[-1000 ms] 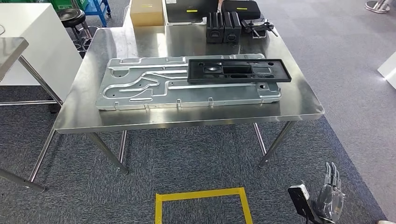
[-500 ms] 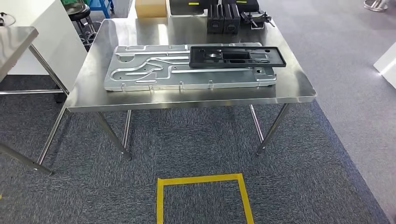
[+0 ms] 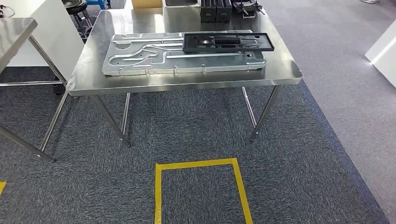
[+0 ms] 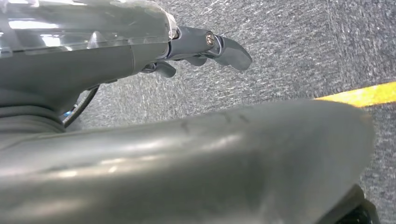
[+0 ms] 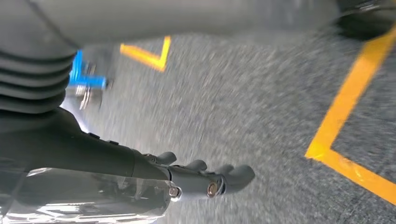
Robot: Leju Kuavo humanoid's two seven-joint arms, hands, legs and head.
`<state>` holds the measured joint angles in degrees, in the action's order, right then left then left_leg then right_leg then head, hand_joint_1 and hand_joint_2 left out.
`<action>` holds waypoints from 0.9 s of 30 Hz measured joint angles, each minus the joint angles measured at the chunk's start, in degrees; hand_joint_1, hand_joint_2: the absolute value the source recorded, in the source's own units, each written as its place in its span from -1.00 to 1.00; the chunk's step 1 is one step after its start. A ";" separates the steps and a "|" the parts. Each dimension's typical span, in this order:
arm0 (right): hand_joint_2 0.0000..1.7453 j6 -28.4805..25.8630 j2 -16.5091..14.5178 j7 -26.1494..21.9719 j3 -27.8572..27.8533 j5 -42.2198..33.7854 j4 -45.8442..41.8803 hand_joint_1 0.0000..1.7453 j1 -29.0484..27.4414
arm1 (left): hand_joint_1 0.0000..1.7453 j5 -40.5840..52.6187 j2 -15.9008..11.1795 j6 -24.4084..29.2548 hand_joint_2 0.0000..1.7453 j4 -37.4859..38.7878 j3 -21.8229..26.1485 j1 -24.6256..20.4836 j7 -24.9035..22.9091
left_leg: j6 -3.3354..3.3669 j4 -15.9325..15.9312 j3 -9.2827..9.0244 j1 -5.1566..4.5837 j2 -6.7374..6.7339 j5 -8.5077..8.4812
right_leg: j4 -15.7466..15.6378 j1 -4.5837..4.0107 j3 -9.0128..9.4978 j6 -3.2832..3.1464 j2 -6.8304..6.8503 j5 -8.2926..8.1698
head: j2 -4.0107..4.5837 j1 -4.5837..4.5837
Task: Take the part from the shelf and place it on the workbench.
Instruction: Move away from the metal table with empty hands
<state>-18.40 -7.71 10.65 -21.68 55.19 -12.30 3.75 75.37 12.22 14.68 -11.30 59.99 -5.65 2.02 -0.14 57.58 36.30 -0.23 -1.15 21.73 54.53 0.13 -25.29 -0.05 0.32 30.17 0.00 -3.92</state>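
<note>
Lying flat at twelve o'clock in the head view, a black frame-like part (image 3: 228, 42) is resting on a large grey stamped metal panel (image 3: 154, 58), which is itself sitting on the steel counter (image 3: 275, 74), probably staged there for assembly; whether it is the task's part cannot be told. Both arms are hanging down over the carpet. The left hand (image 4: 201, 44) and right hand (image 5: 201, 175) are grasping nothing, fingers loosely curled yet apart.

Bright even light, tabletop (image 3: 280, 70) glare, blurred wrist views
</note>
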 joint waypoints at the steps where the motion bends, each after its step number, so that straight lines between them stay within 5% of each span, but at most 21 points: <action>1: -1.00 -0.16 -0.06 0.13 0.53 0.17 0.09 -1.00 0.02 | -1.00 0.19 -0.03 0.00 -1.00 0.00 -0.01 0.05 -0.07 | -0.32 1.31 0.63 0.09 0.21 1.77 | -0.10 0.10 -0.71 -0.44 0.14 -0.75 | 0.00 0.00; 4: -1.00 -0.72 -0.13 0.07 1.10 -0.21 0.22 -1.00 -0.07 | -1.00 0.67 -0.19 -0.11 -1.00 0.00 -0.02 0.18 -0.39 | -1.09 11.36 3.37 0.35 0.60 10.35 | 0.15 0.03 -3.59 -1.09 0.38 -2.96 | 0.00 -0.01; 6: -1.00 -0.93 -0.14 -0.16 1.30 -0.39 0.27 -1.00 -0.15 | -1.00 0.83 -0.30 -0.15 -1.00 0.00 -0.02 0.17 -0.48 | -1.32 16.52 3.34 0.40 0.61 11.18 | 0.73 -0.04 -6.00 -1.04 0.38 -4.38 | 0.00 -0.01; 7: -1.00 -0.94 -0.14 -0.42 1.37 -0.51 0.29 -1.00 -0.14 | -1.00 0.96 -0.37 -0.11 -1.00 0.00 -0.04 0.13 -0.50 | -1.32 16.40 1.98 0.41 0.61 9.75 | 1.14 -0.03 -7.21 -0.94 0.37 -4.99 | 0.00 -0.01; 9: -1.00 0.08 -0.20 -1.75 1.41 -0.98 0.32 -1.00 -0.08 | -1.00 1.58 -0.64 0.44 -1.00 -0.01 -0.27 -0.05 -0.22 | -1.05 10.37 -3.74 0.40 0.65 7.35 | 2.09 -0.01 -9.28 -0.62 0.31 -5.99 | 0.00 -0.01; 11: -1.00 2.87 -0.35 -3.84 1.40 -1.49 0.39 -1.00 0.01 | -1.00 2.47 -0.96 1.46 -1.00 -0.04 -0.81 -0.37 0.56 | -0.49 1.72 -9.90 0.17 0.75 8.43 | 2.87 -0.09 -10.53 -0.08 0.34 -6.85 | 0.00 -0.01; 13: -1.00 6.29 -0.52 -5.65 1.40 -1.88 0.49 -1.00 0.09 | -1.00 3.24 -1.18 2.00 0.00 -0.07 -1.44 -0.60 1.67 | 0.32 -2.37 -11.94 -0.13 0.81 9.79 | 2.96 -0.11 -10.99 0.58 0.48 -7.73 | 0.00 0.00; 15: -1.00 8.68 -0.62 -7.73 1.36 -2.72 0.56 -1.00 0.09 | -1.00 3.22 -1.38 1.67 1.00 -0.07 -1.85 -0.59 2.66 | 1.31 -2.81 -11.29 -0.02 0.70 9.07 | 3.12 0.05 -11.39 1.28 0.42 -7.72 | 0.00 0.00; 17: -1.00 9.61 -0.69 -10.90 1.07 -4.11 0.60 -1.00 -0.07 | -1.00 2.69 -1.56 1.51 1.00 -0.07 -1.96 -0.47 2.48 | 2.09 -3.09 -10.42 0.19 0.53 7.88 | 6.36 0.27 -12.67 1.96 0.14 -4.05 | 0.00 -0.01; 19: 0.00 10.59 -0.80 -14.86 0.34 -6.38 0.61 -1.00 -0.13 | -1.00 2.65 -1.70 1.72 1.00 -0.07 -1.96 -0.21 1.00 | 2.32 -3.00 -9.31 0.20 0.39 6.96 | 13.39 0.53 -14.82 2.55 -0.03 1.26 | 0.00 -0.01; 20: 0.50 11.17 -0.92 -16.77 -0.26 -7.65 0.61 -1.00 -0.07 | -1.00 2.88 -1.79 1.67 1.00 -0.07 -1.97 0.00 -0.01 | 2.26 -2.90 -8.71 0.21 0.31 6.57 | 16.72 0.66 -15.62 2.79 -0.06 2.64 | 0.00 -0.01; 21: 1.00 11.57 -1.08 -18.33 -0.92 -8.67 0.61 -1.00 0.01 | -1.00 3.25 -1.92 1.45 1.00 -0.07 -2.04 0.18 -1.22 | 2.16 -2.77 -8.12 0.22 0.22 6.21 | 18.58 0.79 -15.67 2.95 -0.06 2.78 | 0.00 -0.01; 23: 1.00 11.42 -1.42 -19.78 -1.85 -9.66 0.61 -1.00 0.02 | -1.00 3.60 -2.32 0.67 1.00 -0.32 -2.88 0.48 -3.43 | 1.88 -2.50 -7.22 0.30 0.13 5.62 | 15.54 1.06 -12.33 3.06 -0.04 0.54 | 0.00 -0.01; 25: 1.00 11.08 -1.54 -19.86 -2.00 -10.48 0.63 -1.00 -0.26 | -1.00 2.48 -2.78 -0.12 1.00 -0.94 -4.65 0.66 -4.59 | 1.47 -2.12 -6.68 0.29 0.17 5.29 | 6.87 1.10 -6.30 2.82 -0.03 -1.48 | 0.00 -0.01; 27: 1.00 11.15 -1.55 -19.77 -1.90 -12.00 0.67 -1.00 -0.78 | -1.00 -0.05 -3.30 -0.72 1.00 -1.63 -6.73 0.79 -4.84 | 0.87 -1.78 -6.30 0.17 0.22 5.05 | 1.86 0.82 -3.30 2.16 -0.14 -1.73 | 0.00 -0.01</action>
<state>-7.25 -9.26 -9.12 -23.58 43.19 -11.63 2.97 75.32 8.92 13.96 -12.93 53.26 -4.86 -2.82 0.72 55.80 30.00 -0.06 -0.93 26.78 56.39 0.95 -28.59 2.12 0.18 28.45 0.00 -3.93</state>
